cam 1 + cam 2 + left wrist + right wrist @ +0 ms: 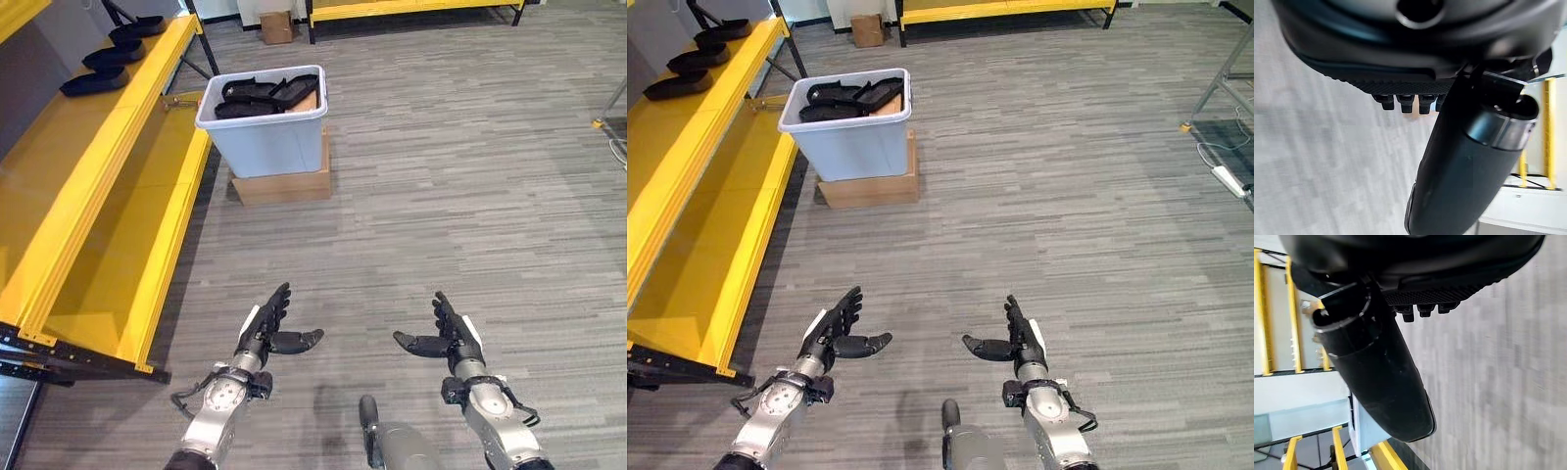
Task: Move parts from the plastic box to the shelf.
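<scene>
While both hands hover low over the grey plank floor (470,196), the plastic box (266,137) stands far ahead and left of centre, a pale blue-white tub with a rolled rim, set on a flat cardboard box (284,184) just beside the yellow shelf (88,215). Black parts (265,93), dark curved moulded pieces, lie piled inside the tub up to the rim; a brown sheet shows at its near right corner. Three more black parts (108,57) lie in a row on the shelf's upper level, far left. Left hand (269,328): fingers straight and spread wide, thumb out toward centre, holding nothing. Right hand (446,333): same posture mirrored, fingers extended, thumb pointing inward, empty. Hands are well apart from each other and well apart from the tub. The right eye view adds a metal frame leg (1225,83) and a white power strip (1227,178) at the far right edge. The left wrist view shows the fingertips (1400,103) in a row past the palm with floor beyond; the right wrist view shows yellow shelf rails beside the thumb (1381,377). A second small cardboard box (276,26) and another yellow shelf (411,8) sit at the far wall. Open floor lies between hands and tub.
</scene>
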Available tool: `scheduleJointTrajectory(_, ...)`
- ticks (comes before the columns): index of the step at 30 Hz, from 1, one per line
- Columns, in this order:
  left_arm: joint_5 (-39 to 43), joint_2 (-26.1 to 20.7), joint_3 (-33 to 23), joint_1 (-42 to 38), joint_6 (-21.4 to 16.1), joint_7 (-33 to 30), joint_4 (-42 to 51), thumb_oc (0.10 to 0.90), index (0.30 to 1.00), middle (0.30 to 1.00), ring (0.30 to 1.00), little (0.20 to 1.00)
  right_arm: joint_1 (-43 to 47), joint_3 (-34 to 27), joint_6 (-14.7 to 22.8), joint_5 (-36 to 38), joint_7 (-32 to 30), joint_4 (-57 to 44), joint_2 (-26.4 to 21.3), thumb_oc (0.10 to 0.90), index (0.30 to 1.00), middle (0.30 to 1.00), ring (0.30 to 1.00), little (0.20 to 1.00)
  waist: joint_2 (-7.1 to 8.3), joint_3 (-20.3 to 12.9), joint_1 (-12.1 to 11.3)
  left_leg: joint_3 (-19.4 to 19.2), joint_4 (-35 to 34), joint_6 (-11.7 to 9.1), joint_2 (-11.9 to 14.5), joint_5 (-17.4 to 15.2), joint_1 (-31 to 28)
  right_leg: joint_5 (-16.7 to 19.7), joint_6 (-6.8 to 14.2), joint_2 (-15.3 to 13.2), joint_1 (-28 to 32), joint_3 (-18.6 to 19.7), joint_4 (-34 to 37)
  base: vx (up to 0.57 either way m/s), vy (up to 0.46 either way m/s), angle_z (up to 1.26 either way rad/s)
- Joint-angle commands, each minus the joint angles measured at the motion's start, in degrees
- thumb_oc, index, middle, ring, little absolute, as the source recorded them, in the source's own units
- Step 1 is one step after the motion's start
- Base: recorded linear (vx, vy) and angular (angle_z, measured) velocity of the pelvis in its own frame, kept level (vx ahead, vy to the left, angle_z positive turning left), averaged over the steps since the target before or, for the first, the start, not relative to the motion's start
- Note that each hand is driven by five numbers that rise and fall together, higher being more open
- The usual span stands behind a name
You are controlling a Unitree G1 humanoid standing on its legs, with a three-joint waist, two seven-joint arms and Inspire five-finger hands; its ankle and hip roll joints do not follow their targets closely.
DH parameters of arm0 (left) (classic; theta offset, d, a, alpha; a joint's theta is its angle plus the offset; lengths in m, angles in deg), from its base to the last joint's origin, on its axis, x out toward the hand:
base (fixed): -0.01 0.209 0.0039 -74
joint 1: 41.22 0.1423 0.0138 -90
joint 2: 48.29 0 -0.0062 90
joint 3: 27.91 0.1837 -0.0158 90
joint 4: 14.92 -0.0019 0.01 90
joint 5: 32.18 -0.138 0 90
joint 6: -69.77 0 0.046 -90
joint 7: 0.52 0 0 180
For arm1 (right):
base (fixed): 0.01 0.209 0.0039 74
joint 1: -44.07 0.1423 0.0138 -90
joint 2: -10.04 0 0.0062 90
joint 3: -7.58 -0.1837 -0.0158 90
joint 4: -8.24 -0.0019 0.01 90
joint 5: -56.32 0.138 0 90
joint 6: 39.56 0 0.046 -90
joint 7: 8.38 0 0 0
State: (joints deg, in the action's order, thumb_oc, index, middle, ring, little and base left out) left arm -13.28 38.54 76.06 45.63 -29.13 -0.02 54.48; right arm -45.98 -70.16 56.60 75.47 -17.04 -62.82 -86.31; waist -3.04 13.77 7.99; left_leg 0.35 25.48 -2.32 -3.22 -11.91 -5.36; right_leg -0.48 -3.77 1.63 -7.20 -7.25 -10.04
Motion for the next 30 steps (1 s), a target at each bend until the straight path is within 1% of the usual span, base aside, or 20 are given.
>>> scheduleJointTrajectory(1,3.0,-0.7,0.4,-3.2,-4.3,-0.5,5.6,0.900,1.000,1.000,1.000,1.000,1.2,-0.8,6.5,-1.4,0.8,-5.6,-0.4,0.900,1.000,1.000,1.000,1.000,2.00,-3.5,0.6,-4.6,13.1,-1.3,-3.1,14.2,4.1,0.3,3.2,-2.7,1.0,2.8,2.6,0.37,-0.197,0.26)
scheduleJointTrajectory(2,3.6,-0.2,0.4,-3.2,0.5,1.1,4.3,0.900,1.000,1.000,1.000,1.000,1.8,-0.4,6.5,-0.9,1.2,-4.7,-0.7,0.900,1.000,1.000,1.000,1.000,2.64,-2.6,-0.4,-7.4,16.5,0.6,-1.4,10.6,11.7,-1.4,3.1,-2.8,4.0,4.2,2.6,0.43,-0.159,0.24)
scheduleJointTrajectory(3,5.2,-0.1,0.1,-2.6,0.6,-0.3,3.8,0.900,1.000,1.000,1.000,1.000,2.2,-0.2,6.8,-1.3,1.4,-4.5,-0.8,0.900,1.000,1.000,1.000,1.000,2.75,-2.2,-0.9,-8.0,13.9,1.6,-0.6,9.4,12.9,-2.0,3.1,-2.8,4.6,4.4,2.3,0.43,-0.008,0.28)
scheduleJointTrajectory(4,7.0,-0.3,-0.9,-1.5,-0.9,-1.6,2.8,0.900,1.000,1.000,1.000,1.000,2.7,0.0,6.9,-2.6,1.3,-4.8,-0.7,0.900,1.000,1.000,1.000,1.000,2.94,-1.8,-1.6,-8.8,6.7,3.2,0.1,7.7,12.8,-2.7,3.4,-3.0,5.9,4.6,2.1,0.39,0.117,0.11)
scheduleJointTrajectory(6,5.8,-1.2,-4.1,0.3,-2.1,-1.4,2.5,0.900,1.000,1.000,1.000,1.000,2.8,-0.4,5.2,-2.6,1.2,-6.3,-0.6,0.900,1.000,1.000,1.000,1.000,2.91,-0.6,-3.1,-9.9,-11.3,2.7,2.2,10.1,13.2,-4.3,4.0,-2.1,10.0,5.0,2.6,0.48,0.160,-0.36)
scheduleJointTrajectory(7,5.7,-1.4,-5.1,1.0,-2.7,-1.5,2.6,0.900,1.000,1.000,1.000,1.000,2.7,-0.3,4.9,-2.7,1.7,-6.5,-0.7,0.900,1.000,1.000,1.000,1.000,2.74,-0.5,-3.8,-8.7,-17.2,1.8,2.8,12.4,13.5,-4.9,4.1,-1.5,11.8,5.7,3.4,0.42,0.129,-0.46)
scheduleJointTrajectory(8,5.5,-1.4,-5.8,1.5,-3.2,-1.5,2.6,0.900,1.000,1.000,1.000,1.000,2.6,-0.1,4.8,-2.9,2.2,-6.4,-0.7,0.900,1.000,1.000,1.000,1.000,2.59,-0.4,-4.4,-7.7,-20.4,1.1,3.4,14.5,13.7,-5.4,4.1,-1.1,13.1,6.3,3.8,0.45,0.128,-0.31)
scheduleJointTrajectory(9,5.6,-1.5,-7.0,2.6,-4.0,-1.0,2.6,0.900,1.000,1.000,1.000,1.000,2.6,0.4,5.1,-3.2,3.2,-6.0,-0.6,0.900,1.000,1.000,1.000,1.000,2.26,-0.4,-5.4,-5.9,-24.9,0.0,5.2,18.0,14.9,-6.1,3.8,-0.3,14.7,7.7,4.4,0.41,0.113,-0.19)
scheduleJointTrajectory(10,6.0,-1.5,-7.5,3.2,-4.1,-0.6,2.8,0.900,1.000,1.000,1.000,1.000,2.7,0.8,5.1,-2.8,3.5,-5.9,-0.6,0.900,1.000,1.000,1.000,1.000,2.27,-0.4,-6.0,-4.5,-27.6,-0.5,6.2,19.4,15.6,-6.5,3.7,-0.2,15.7,8.6,4.7,0.51,0.138,-0.39)
scheduleJointTrajectory(12,5.3,-1.0,-9.3,4.6,-4.2,0.7,3.1,0.900,1.000,1.000,1.000,1.000,3.7,1.7,4.8,-1.5,5.5,-4.5,0.0,0.900,1.000,1.000,1.000,1.000,3.06,0.5,-7.5,-1.8,-30.5,-1.3,9.3,19.6,18.2,-8.0,4.1,-1.3,19.2,10.7,4.8,0.55,0.171,-0.74)
scheduleJointTrajectory(13,4.5,-0.7,-9.2,4.0,-4.9,0.4,2.6,0.900,1.000,1.000,1.000,1.000,5.0,2.7,4.9,-0.4,6.8,-3.7,-0.3,0.900,1.000,1.000,1.000,1.000,2.65,1.0,-7.9,-3.4,-29.5,-1.8,10.7,19.8,18.6,-9.7,4.5,-2.2,20.1,10.7,3.7,0.46,0.190,-0.64)
scheduleJointTrajectory(17,4.8,-0.7,-8.5,2.4,-5.3,-3.9,2.0,0.900,1.000,1.000,1.000,1.000,6.6,3.8,4.8,0.9,7.0,-3.3,-0.7,0.900,1.000,1.000,1.000,1.000,1.69,0.7,-8.2,-5.8,-27.7,-2.3,11.6,20.1,17.2,-12.2,5.1,-3.7,20.2,8.2,1.5,0.35,0.198,-0.34)
scheduleJointTrajectory(18,3.9,-0.9,-8.1,1.2,-4.5,-4.5,1.0,0.900,1.000,1.000,1.000,1.000,6.3,3.9,5.1,1.0,6.9,-3.5,-0.3,0.900,1.000,1.000,1.000,1.000,1.47,0.5,-8.0,-7.2,-25.4,-2.2,11.1,19.6,16.5,-13.2,5.7,-4.4,20.7,6.4,0.3,0.59,0.297,-0.31)
scheduleJointTrajectory(20,1.4,-1.6,-7.3,0.0,-3.5,-4.2,0.1,0.900,1.000,1.000,1.000,1.000,6.0,3.9,4.8,1.5,5.9,-3.6,0.2,0.900,1.000,1.000,1.000,1.000,1.70,-0.3,-8.5,-7.2,-22.7,-1.7,9.3,18.6,16.3,-12.8,6.3,-5.5,20.6,4.1,-0.4,0.45,0.225,0.00)
scheduleJointTrajectory(23,-0.2,-3.0,-6.6,-0.4,-2.8,-5.2,0.8,0.900,1.000,1.000,1.000,1.000,6.0,4.3,4.6,1.7,4.1,-3.7,1.5,0.900,1.000,1.000,1.000,1.000,2.32,-1.1,-10.0,-5.2,-19.5,0.8,5.8,15.3,16.1,-11.2,7.4,-8.1,19.5,1.9,-3.3,0.39,0.219,-0.02)
scheduleJointTrajectory(26,-0.9,-3.8,-7.5,0.8,-2.4,-6.3,2.2,0.900,1.000,1.000,1.000,1.000,6.0,4.3,4.9,1.5,3.4,-3.9,2.9,0.900,1.000,1.000,1.000,1.000,3.26,-1.7,-11.6,-4.2,-17.7,3.3,2.9,13.2,16.3,-7.3,8.7,-10.2,19.2,0.8,-5.2,0.28,0.180,0.22)
scheduleJointTrajectory(27,-1.8,-4.1,-8.0,1.3,-2.3,-7.0,2.7,0.900,1.000,1.000,1.000,1.000,6.1,4.5,5.4,1.2,3.1,-4.0,3.6,0.900,1.000,1.000,1.000,1.000,3.83,-2.0,-12.3,-3.9,-17.2,4.7,1.2,12.1,16.2,-4.8,9.2,-11.4,18.9,0.8,-6.9,0.22,0.164,0.10)
scheduleJointTrajectory(28,-1.8,-4.0,-8.0,1.3,-2.2,-7.1,2.7,0.900,1.000,1.000,1.000,1.000,6.1,4.5,5.4,1.1,3.1,-4.0,3.7,0.900,1.000,1.000,1.000,1.000,3.73,-2.1,-12.4,-3.9,-17.2,4.7,1.3,12.2,16.3,-4.5,9.2,-11.3,18.7,0.8,-6.9,0.28,0.272,-0.01)
scheduleJointTrajectory(29,-1.7,-4.2,-8.5,1.5,0.5,-6.5,3.2,0.900,1.000,1.000,1.000,1.000,6.6,4.7,5.1,1.0,2.5,-4.0,4.5,0.900,1.000,1.000,1.000,1.000,3.78,-2.6,-13.1,-3.7,-17.5,6.4,-0.4,11.2,15.8,-0.6,9.4,-12.5,17.2,1.0,-11.4,0.22,0.248,0.04)
scheduleJointTrajectory(30,-1.2,-4.2,-8.4,1.4,0.9,-5.9,3.0,0.900,1.000,1.000,1.000,1.000,6.7,4.9,4.9,1.1,2.3,-4.0,4.8,0.900,1.000,1.000,1.000,1.000,3.72,-2.7,-13.3,-3.7,-17.6,6.9,-0.9,10.9,15.7,0.7,9.4,-12.9,16.7,0.9,-13.5,0.28,0.340,-0.03)
